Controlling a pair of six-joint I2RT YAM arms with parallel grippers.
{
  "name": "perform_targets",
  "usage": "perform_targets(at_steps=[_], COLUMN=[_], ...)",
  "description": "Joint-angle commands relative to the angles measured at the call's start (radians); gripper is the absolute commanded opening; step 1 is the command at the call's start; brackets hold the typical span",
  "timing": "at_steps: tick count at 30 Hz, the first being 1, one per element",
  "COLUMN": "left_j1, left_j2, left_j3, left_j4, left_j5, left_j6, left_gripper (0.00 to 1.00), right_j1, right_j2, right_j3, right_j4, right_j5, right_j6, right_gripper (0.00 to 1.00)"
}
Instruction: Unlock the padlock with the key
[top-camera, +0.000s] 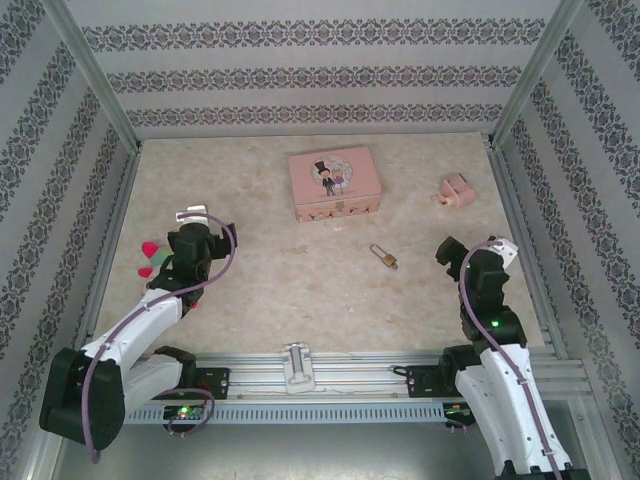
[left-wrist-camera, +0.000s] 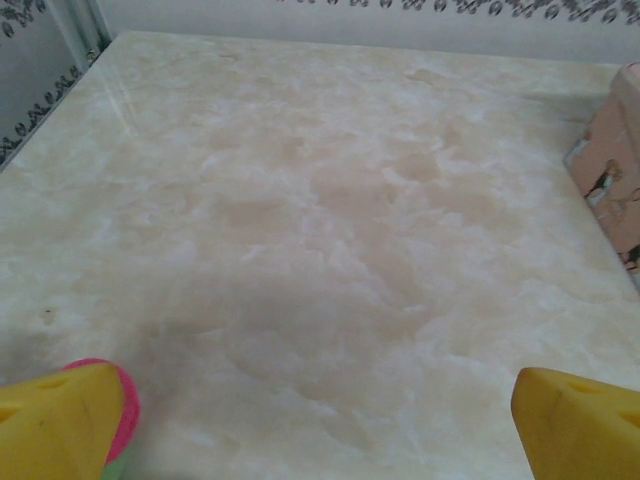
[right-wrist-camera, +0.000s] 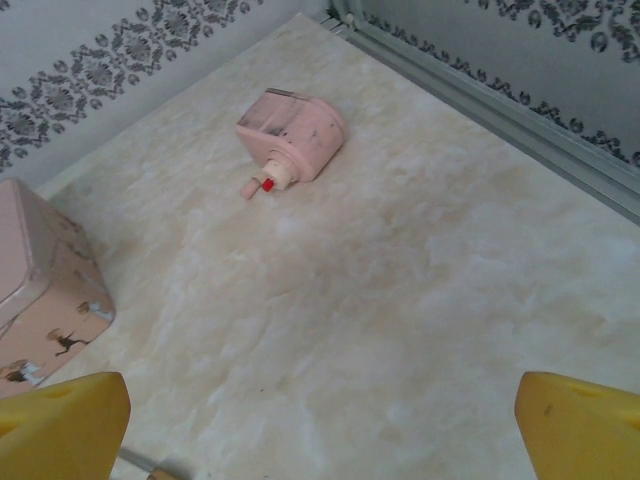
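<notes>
The small brass padlock (top-camera: 386, 258) with its thin silvery shackle lies flat on the marble table, right of centre and in front of the pink tin. Its shackle edge pokes in at the bottom left of the right wrist view, padlock (right-wrist-camera: 150, 468). My right gripper (top-camera: 450, 250) hovers just right of it, open, its yellow fingertips wide apart over bare table (right-wrist-camera: 320, 400). My left gripper (top-camera: 190, 228) is at the left side of the table, far from the padlock, also open with nothing between its fingers (left-wrist-camera: 318, 395). The key is too small to make out.
A pink rectangular tin (top-camera: 336, 184) stands at the back centre, seen also as the tin (right-wrist-camera: 40, 290) and the tin (left-wrist-camera: 615, 170). A small pink lump (top-camera: 457, 190) lies at the back right. A pink-and-green object (top-camera: 150, 258) sits beside the left gripper. Patterned walls enclose the table.
</notes>
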Motion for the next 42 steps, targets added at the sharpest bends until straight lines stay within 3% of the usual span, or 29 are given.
perform_targets(at_steps=[1,10,14,25,31,37,42], left_j1=[0.011,0.063,0.106,0.156,0.200,0.222,0.267], left_j2=[0.022,0.131,0.220,0.409,0.523,0.502,0.492], left_j3=[-0.010,-0.006,-0.006,0.036,0.064,0.029,0.007], left_j4=[0.081,0.212,0.284,0.468,0.504,0.531,0.565], left_j5=[-0.057,-0.054,-0.002,0.117,0.256,0.376,0.590], left_j6=[0.034,0.116,0.141,0.232,0.232,0.238,0.253], left_gripper=[0.99,0.99,0.99,0.99,0.99,0.99,0.99], right_j1=[-0.009,-0.009,-0.009,-0.011,-0.011,-0.010,-0.009], right_j2=[-0.038,-0.088,-0.047,0.171,0.272,0.366,0.405], right_j3=[-0.048,-0.195,-0.252,-0.219,-0.218,-0.203,-0.219], right_j4=[0.104,0.289,0.460,0.591,0.697,0.725,0.785], right_j5=[0.067,0.218,0.161,0.120,0.080,0.039,0.016], right_j6=[-0.031,-0.008,-0.107,-0.227,-0.324,-0.402,-0.439], right_gripper=[0.98,0.98,0.98,0.98,0.98,0.98,0.98])
